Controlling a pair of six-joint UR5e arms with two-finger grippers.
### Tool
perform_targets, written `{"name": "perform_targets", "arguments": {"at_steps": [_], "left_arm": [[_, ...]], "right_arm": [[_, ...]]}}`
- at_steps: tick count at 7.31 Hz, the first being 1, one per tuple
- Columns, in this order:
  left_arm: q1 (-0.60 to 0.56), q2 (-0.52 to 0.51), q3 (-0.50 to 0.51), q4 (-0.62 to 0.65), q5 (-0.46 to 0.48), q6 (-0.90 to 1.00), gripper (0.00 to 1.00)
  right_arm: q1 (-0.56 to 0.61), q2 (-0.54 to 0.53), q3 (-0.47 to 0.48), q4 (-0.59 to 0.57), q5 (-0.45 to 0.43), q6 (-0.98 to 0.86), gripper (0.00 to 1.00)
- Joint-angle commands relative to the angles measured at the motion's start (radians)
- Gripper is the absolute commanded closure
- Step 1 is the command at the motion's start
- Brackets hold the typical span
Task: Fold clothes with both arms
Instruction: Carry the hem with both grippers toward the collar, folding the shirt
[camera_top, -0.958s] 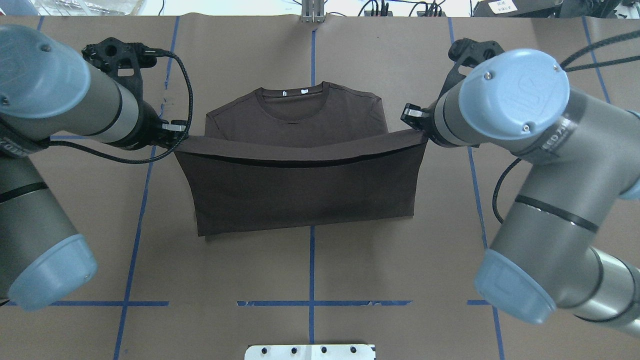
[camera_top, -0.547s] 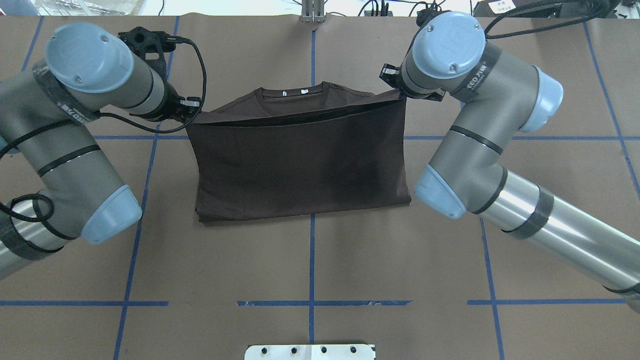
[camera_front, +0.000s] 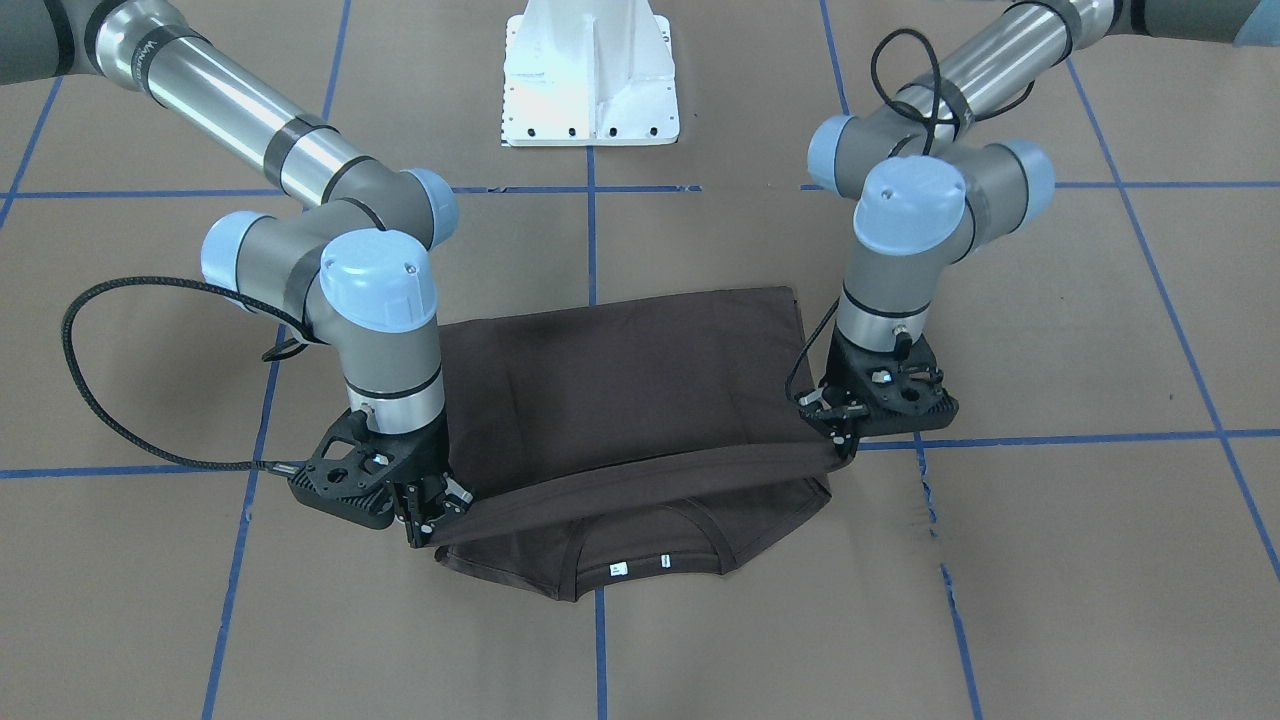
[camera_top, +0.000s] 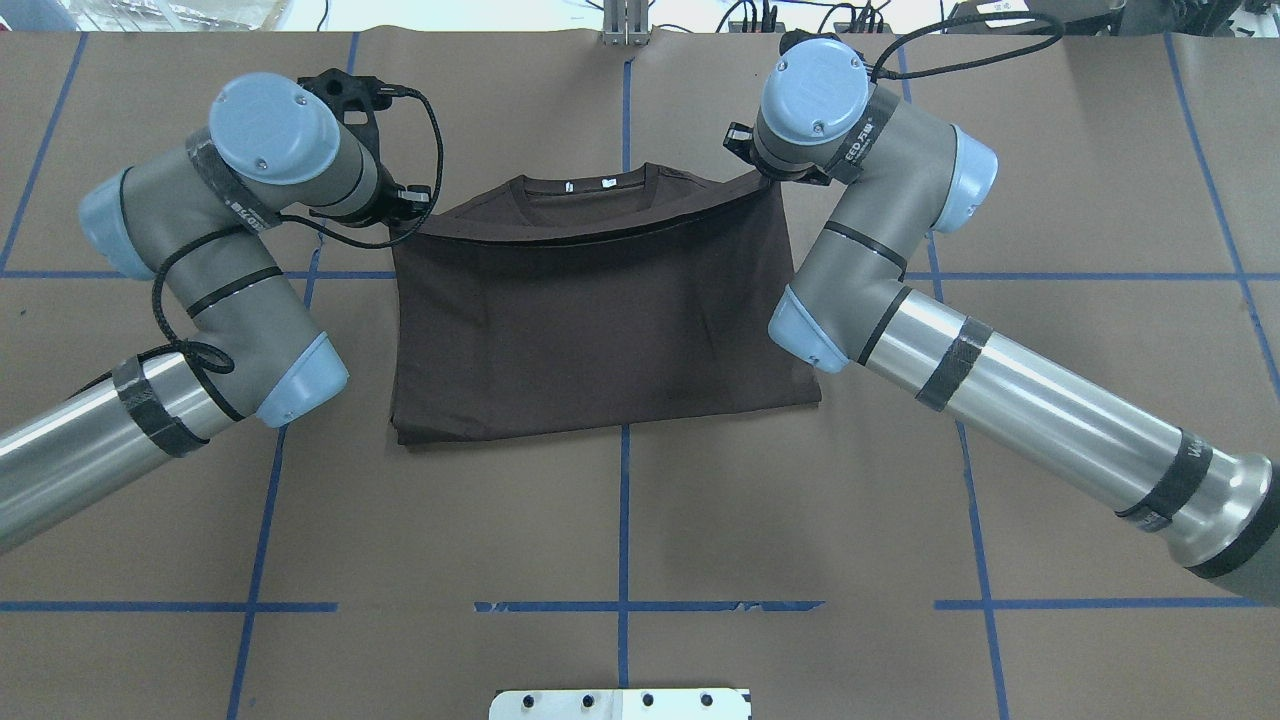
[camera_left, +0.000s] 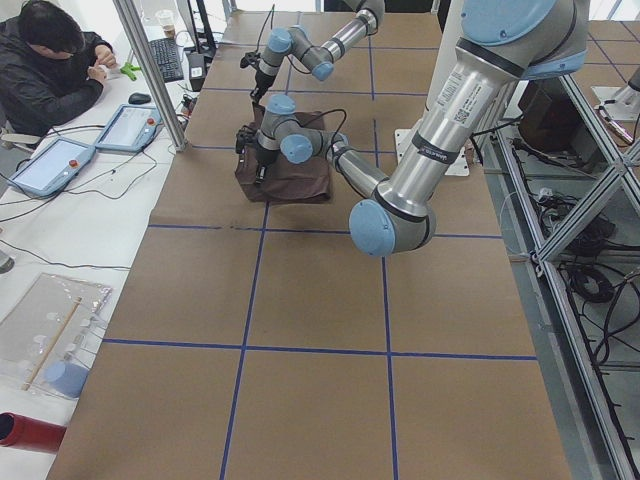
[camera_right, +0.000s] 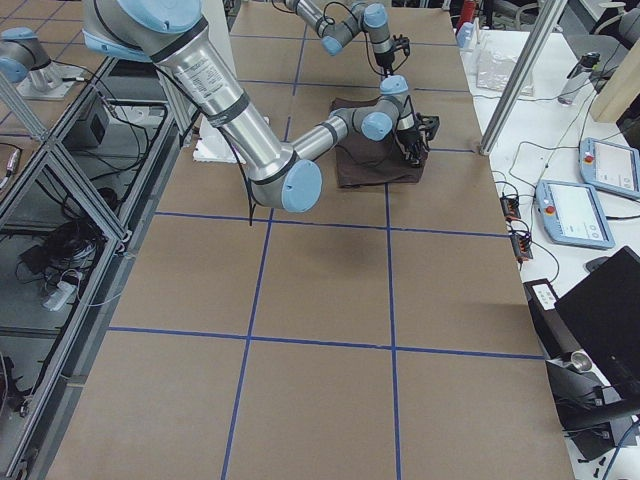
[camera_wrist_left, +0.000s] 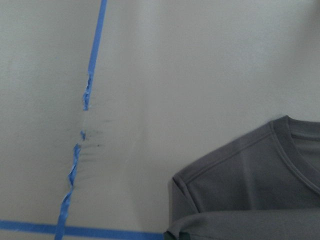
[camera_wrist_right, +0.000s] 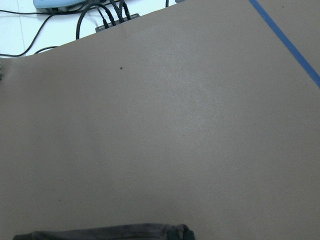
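Observation:
The dark brown T-shirt (camera_top: 600, 320) lies on the brown table, its collar (camera_top: 590, 188) at the far side. Its lower half is folded up over the chest, and the hem edge hangs taut just short of the collar. My left gripper (camera_top: 408, 216) is shut on the hem's left corner. My right gripper (camera_top: 764, 176) is shut on the right corner. In the front-facing view the T-shirt (camera_front: 630, 390) sags between the left gripper (camera_front: 843, 440) and the right gripper (camera_front: 425, 528), and the collar (camera_front: 640, 562) peeks out below. The left wrist view shows a shoulder (camera_wrist_left: 235, 180).
Blue tape lines (camera_top: 624, 520) cross the table paper. The white pedestal base (camera_front: 590, 80) stands at the robot's side. Cables (camera_top: 760, 15) run along the far edge. A person (camera_left: 50, 70) sits at a desk with tablets beyond the table.
Both grippers have carried the hem farther toward the collar. The folded layer now covers almost the whole chest, and both arms reach farther out.

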Motion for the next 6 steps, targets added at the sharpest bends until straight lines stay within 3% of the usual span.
{"name": "perform_targets", "arguments": {"at_steps": [1,3,4,6], "left_arm": [[0.0,-0.027,0.11,-0.081,0.011,0.003,1.0],[0.005,-0.026,0.11,-0.081,0.011,0.003,0.95],[0.006,-0.021,0.104,-0.083,0.011,0.043,0.01],[0.011,0.043,0.005,-0.158,-0.001,0.065,0.0]], "right_arm": [[-0.005,0.006,-0.04,0.021,0.0,-0.004,1.0],[-0.015,-0.005,-0.039,0.021,-0.008,-0.006,1.0],[-0.041,-0.014,-0.037,0.022,-0.046,-0.036,0.01],[-0.035,-0.043,0.031,0.024,-0.031,-0.212,0.0]]}}
